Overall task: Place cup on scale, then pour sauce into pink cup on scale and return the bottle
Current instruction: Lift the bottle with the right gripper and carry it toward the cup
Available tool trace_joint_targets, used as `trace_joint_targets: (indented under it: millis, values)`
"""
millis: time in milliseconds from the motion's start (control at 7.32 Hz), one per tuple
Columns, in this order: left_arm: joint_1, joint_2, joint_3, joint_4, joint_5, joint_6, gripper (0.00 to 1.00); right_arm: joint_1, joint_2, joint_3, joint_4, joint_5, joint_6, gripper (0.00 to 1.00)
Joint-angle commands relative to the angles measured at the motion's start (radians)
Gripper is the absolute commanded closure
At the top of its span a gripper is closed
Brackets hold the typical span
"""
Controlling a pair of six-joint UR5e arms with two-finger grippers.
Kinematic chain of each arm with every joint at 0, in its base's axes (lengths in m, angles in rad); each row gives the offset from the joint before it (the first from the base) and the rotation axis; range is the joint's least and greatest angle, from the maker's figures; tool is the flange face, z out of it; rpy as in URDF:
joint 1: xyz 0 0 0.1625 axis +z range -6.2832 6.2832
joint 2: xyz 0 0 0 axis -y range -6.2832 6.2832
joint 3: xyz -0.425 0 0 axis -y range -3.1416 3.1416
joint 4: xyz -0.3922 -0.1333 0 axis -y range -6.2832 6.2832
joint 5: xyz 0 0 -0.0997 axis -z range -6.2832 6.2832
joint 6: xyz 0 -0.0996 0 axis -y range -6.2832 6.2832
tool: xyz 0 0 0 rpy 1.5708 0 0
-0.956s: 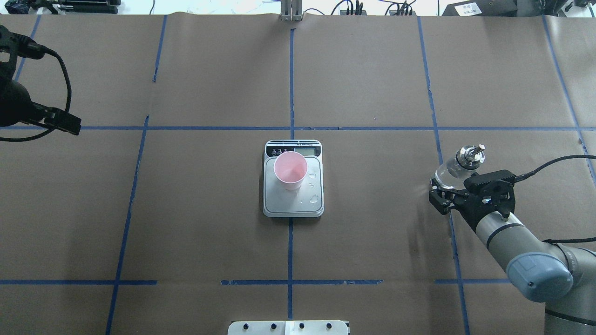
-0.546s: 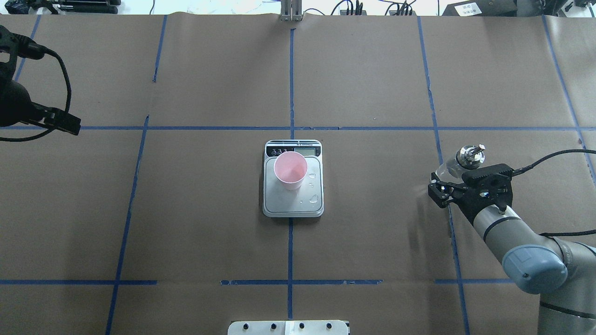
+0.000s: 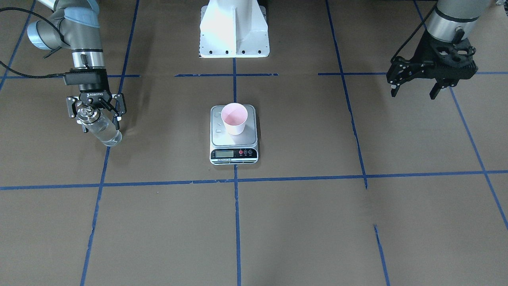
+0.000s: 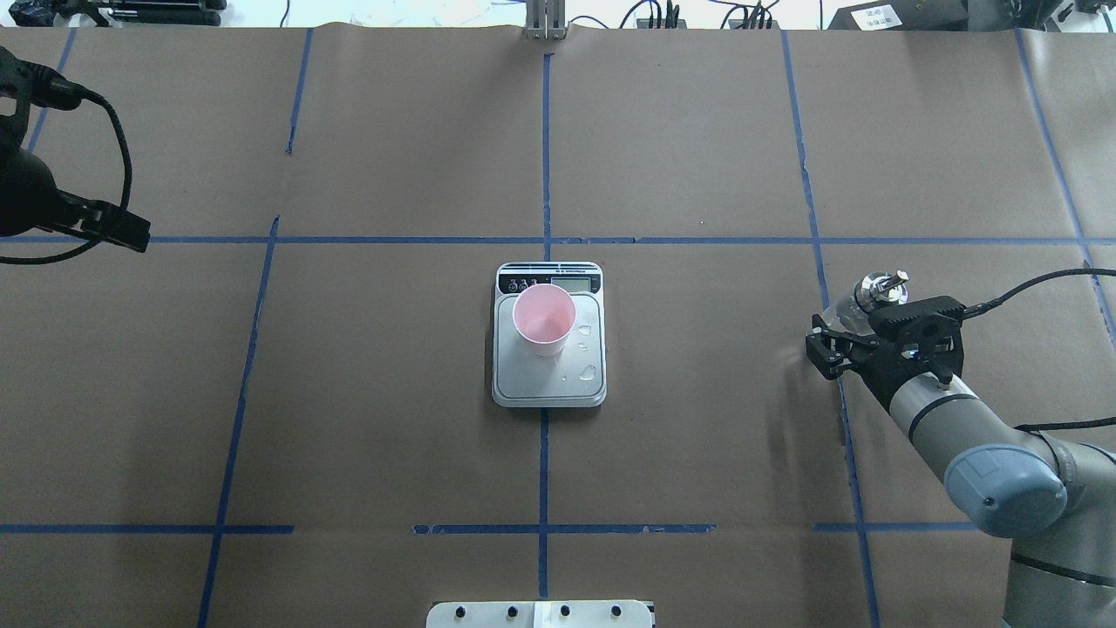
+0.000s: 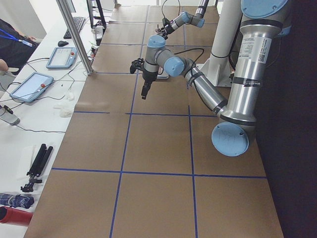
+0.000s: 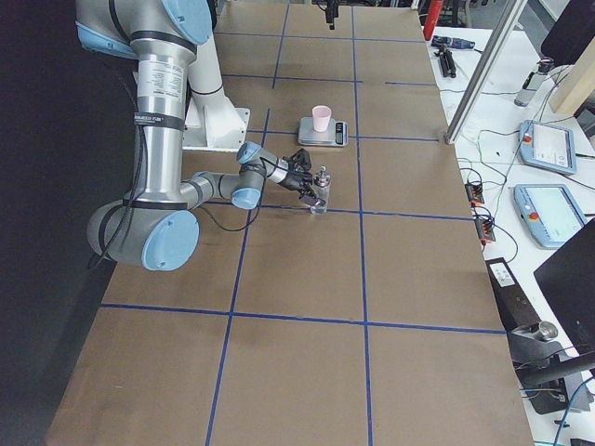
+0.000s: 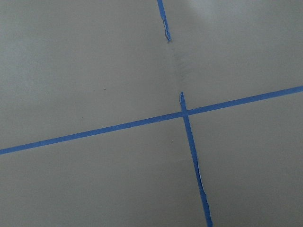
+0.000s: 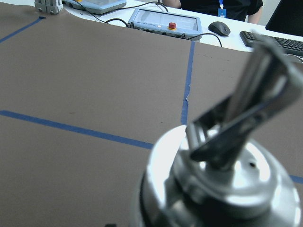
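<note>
Cup (image 4: 544, 318) stands on scale (image 4: 549, 388) at worktop centre; pouring not yet begun. Right gripper (image 3: 97, 119) fingers closing around upright bottle (image 3: 105, 134) near the worktop's right edge; grasp, lift and pour outstanding. Left gripper (image 3: 413, 93) fingers open, empty

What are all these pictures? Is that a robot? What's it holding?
Yes, a robot with two arms at a table covered in brown paper. Each arm ends in a two-finger gripper. The pictures show one moment from several cameras: above, across the table, both ends, and one on each wrist. In the middle a pink cup stands on a kitchen scale. The right gripper is closing around a small glass bottle with a silver spout, standing upright, off to one side. The left gripper is open and empty.
</note>
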Motion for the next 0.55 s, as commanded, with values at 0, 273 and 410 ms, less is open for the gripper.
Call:
trace_joint_targets:
  millis: [0,273,410]
  values:
    - [-0.005,0.000,-0.004,0.001,-0.001,-0.002,0.00,0.011,0.020,0.020,0.003,0.005,-0.003,1.00]
    - [-0.014,0.002,-0.006,0.001,-0.003,0.000,0.00,0.028,0.040,0.063,-0.008,0.026,-0.009,1.00]
    - [-0.017,0.002,-0.007,0.001,-0.003,0.005,0.00,0.029,0.049,0.081,-0.019,0.022,-0.026,1.00]
